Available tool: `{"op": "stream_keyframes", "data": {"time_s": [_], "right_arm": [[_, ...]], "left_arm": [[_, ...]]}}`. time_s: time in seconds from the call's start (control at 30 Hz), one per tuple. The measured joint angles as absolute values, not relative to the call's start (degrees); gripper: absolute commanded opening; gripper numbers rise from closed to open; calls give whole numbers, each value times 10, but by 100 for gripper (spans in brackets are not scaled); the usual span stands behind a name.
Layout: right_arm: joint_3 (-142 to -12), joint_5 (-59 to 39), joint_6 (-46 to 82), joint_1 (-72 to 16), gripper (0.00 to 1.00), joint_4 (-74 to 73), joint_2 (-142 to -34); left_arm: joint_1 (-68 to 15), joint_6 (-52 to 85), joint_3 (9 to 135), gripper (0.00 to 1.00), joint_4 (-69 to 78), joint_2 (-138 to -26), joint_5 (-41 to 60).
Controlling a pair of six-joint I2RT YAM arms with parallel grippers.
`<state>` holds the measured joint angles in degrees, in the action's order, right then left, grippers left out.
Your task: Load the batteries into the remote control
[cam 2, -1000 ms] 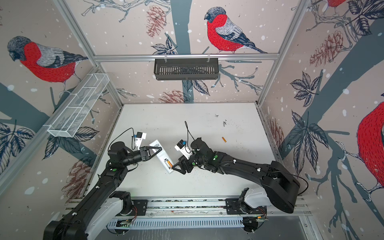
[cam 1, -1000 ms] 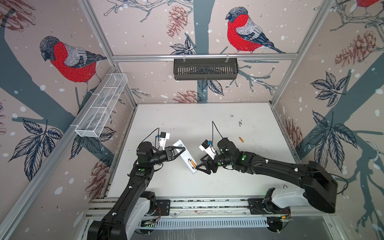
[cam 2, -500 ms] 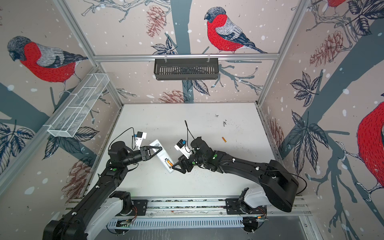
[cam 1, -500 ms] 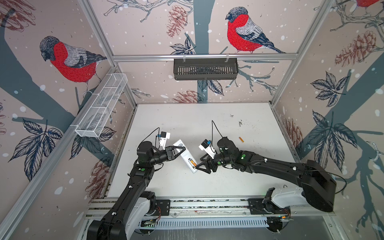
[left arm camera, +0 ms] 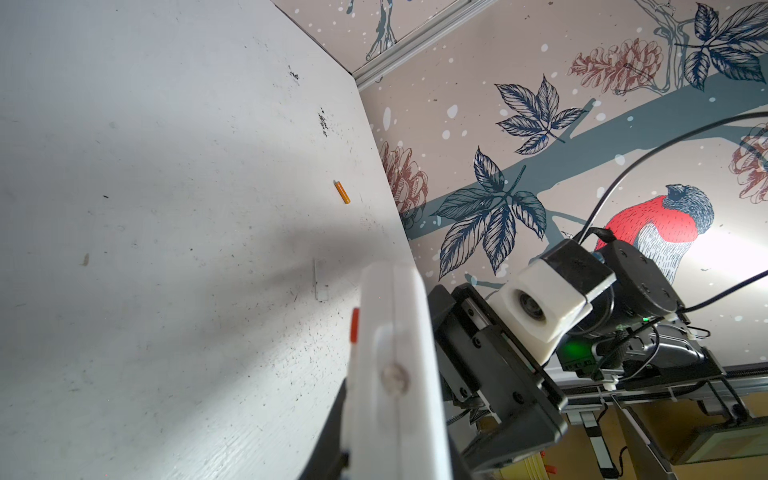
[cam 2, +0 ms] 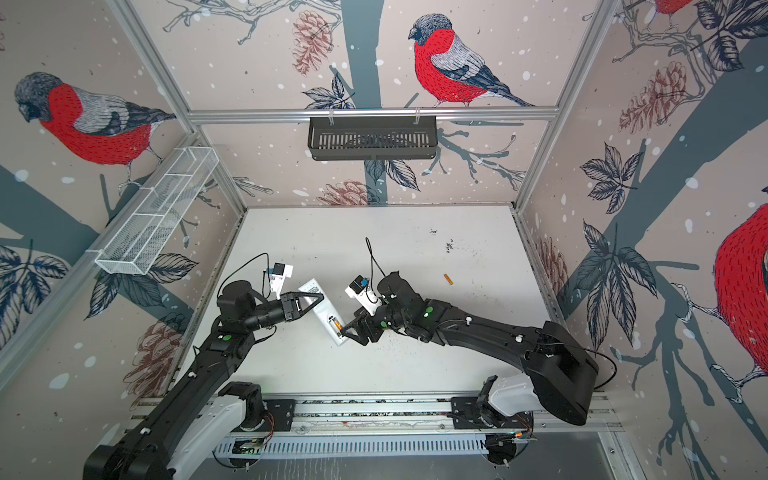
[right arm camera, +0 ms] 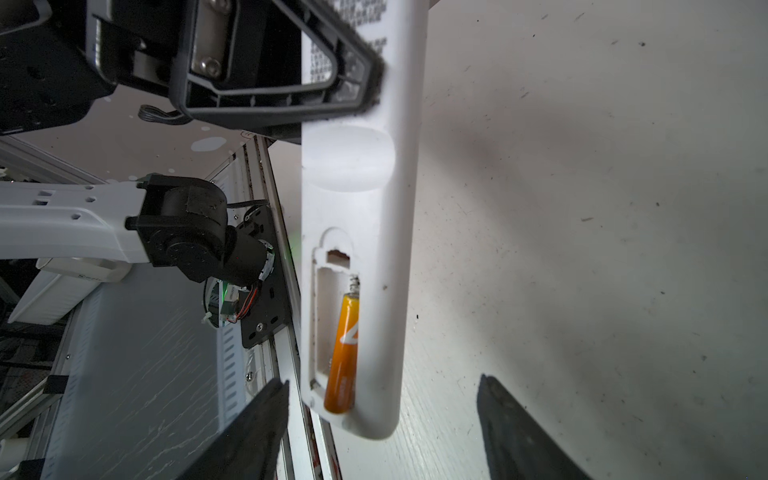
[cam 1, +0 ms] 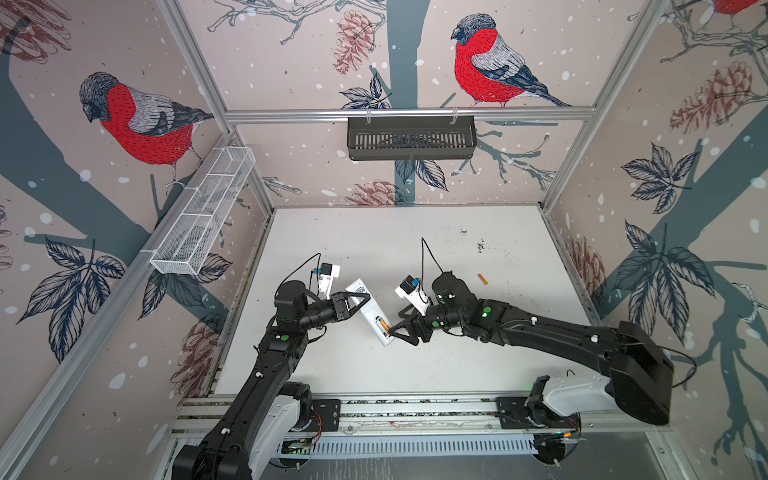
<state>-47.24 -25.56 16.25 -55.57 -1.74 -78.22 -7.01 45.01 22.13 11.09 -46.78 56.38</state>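
Only the right arm shifts slightly since a second ago: the left gripper [cam 1: 365, 300] clamps the remote control [cam 1: 371, 309], one battery [right arm camera: 343, 353] tilted in the compartment, its end still sticking out. The right gripper [cam 1: 399, 334] flanks the remote's end, wide and empty. The second battery [cam 1: 482, 279] lies well apart from the remote, on the right arm's side, roughly parallel.

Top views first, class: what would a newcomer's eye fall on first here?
The white remote control stands out in the middle, gripped by the left claw, its back compartment open with one orange battery inside. The right claw hangs open at that end. A second battery lies alone on the table, farther right.
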Motion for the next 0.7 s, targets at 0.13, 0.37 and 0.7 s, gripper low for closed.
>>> {"op": "stream_keyframes", "data": {"time_s": [0.13, 0.37, 0.7], "right_arm": [[-499, -213, 163, -578, 64, 4, -791], [-550, -77, 167, -634, 49, 52, -831], [-584, 30, 168, -672, 41, 94, -867]], "left_arm": [[-70, 446, 223, 0, 95, -463, 548], [-70, 429, 230, 0, 60, -459, 509], [-70, 414, 234, 0, 28, -454, 474]]}}
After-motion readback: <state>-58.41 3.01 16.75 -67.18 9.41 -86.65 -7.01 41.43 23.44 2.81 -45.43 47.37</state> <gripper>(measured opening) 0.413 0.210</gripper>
